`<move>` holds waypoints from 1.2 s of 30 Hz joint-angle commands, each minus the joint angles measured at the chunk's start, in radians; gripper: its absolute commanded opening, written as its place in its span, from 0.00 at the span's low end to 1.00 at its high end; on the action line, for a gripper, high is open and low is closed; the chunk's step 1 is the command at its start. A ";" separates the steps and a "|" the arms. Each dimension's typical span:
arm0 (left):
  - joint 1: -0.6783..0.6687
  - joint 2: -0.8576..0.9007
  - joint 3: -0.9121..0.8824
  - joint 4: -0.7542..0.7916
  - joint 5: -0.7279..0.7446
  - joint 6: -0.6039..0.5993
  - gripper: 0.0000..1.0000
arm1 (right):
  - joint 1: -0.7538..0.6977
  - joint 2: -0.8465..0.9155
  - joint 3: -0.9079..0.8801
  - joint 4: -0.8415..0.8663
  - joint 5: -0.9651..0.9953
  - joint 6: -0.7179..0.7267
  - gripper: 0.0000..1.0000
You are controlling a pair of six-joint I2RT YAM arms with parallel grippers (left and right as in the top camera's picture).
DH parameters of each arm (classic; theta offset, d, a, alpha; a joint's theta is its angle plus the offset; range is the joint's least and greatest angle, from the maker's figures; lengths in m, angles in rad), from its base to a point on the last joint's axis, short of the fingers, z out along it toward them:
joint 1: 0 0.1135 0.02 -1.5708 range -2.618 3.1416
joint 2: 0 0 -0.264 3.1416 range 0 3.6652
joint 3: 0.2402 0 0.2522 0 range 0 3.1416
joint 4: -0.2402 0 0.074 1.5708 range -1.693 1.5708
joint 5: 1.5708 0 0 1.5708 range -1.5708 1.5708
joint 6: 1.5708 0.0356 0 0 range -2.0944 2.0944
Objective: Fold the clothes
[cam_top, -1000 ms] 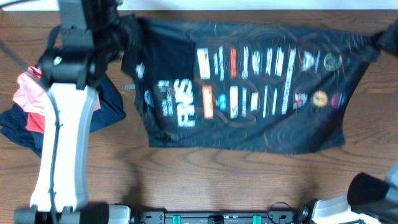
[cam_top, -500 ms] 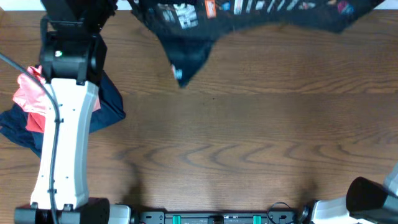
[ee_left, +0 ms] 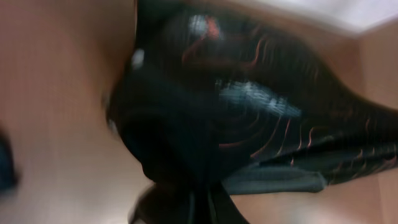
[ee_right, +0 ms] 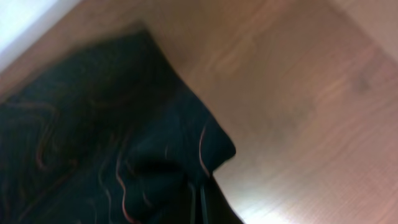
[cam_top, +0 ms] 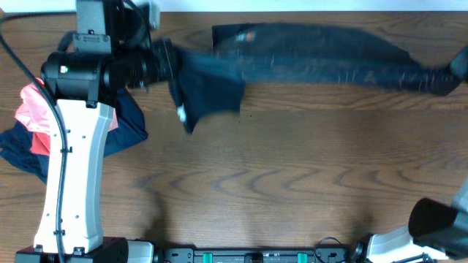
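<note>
**Black jersey strung between my two claws**

The jersey (cam_top: 314,58) stretches as a long, bunched band from one claw to the other, over the far part of the table (cam_top: 292,183). It is blurred in the overhead view, so I cannot read its lettering or tell whether it touches the wood.

My left claw (cam_top: 162,64) is pinched on one end, and a loose flap droops just below and to the right of it. In the left wrist view the jersey (ee_left: 249,124) fans out from my left claw (ee_left: 200,208). It is black with thin orange lines and a few pale patches, and the cloth is gathered tight where the fingers meet.

My right claw (cam_top: 457,73) is pressed together on the other end, at the right edge of the overhead view. In the right wrist view the jersey (ee_right: 93,155) bunches into my right claw (ee_right: 202,205), with bare table beyond it.

To the left of my left claw, partly under my white arm (cam_top: 73,161), a heap of pink, red and navy clothes (cam_top: 33,135) lies on the table, apart from the jersey.
</note>
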 commanded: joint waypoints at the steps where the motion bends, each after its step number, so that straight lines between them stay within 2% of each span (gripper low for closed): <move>1: 0.027 0.010 -0.039 -0.102 -0.075 0.054 0.06 | -0.036 0.061 -0.002 -0.092 0.204 -0.016 0.01; 4: 0.026 0.010 -0.111 -0.181 -0.074 0.058 0.06 | -0.040 0.100 -0.037 -0.205 0.207 -0.015 0.01; 10: 0.011 0.010 -0.337 -0.244 -0.074 0.068 0.06 | -0.048 0.107 -0.250 -0.230 0.207 0.034 0.01; 17: -0.015 0.008 -0.644 -0.234 -0.073 0.095 0.06 | -0.049 0.107 -0.562 -0.160 0.207 0.083 0.01; 22: -0.014 -0.004 -0.746 -0.219 -0.073 0.121 0.06 | -0.058 0.107 -0.708 -0.056 0.203 0.098 0.01; 28: -0.014 -0.015 -0.740 -0.085 0.009 0.120 0.06 | -0.071 0.108 -0.745 0.040 0.180 0.097 0.01; 36: -0.014 -0.016 -0.739 0.234 0.071 0.082 0.06 | -0.078 0.108 -0.745 0.224 0.115 0.077 0.01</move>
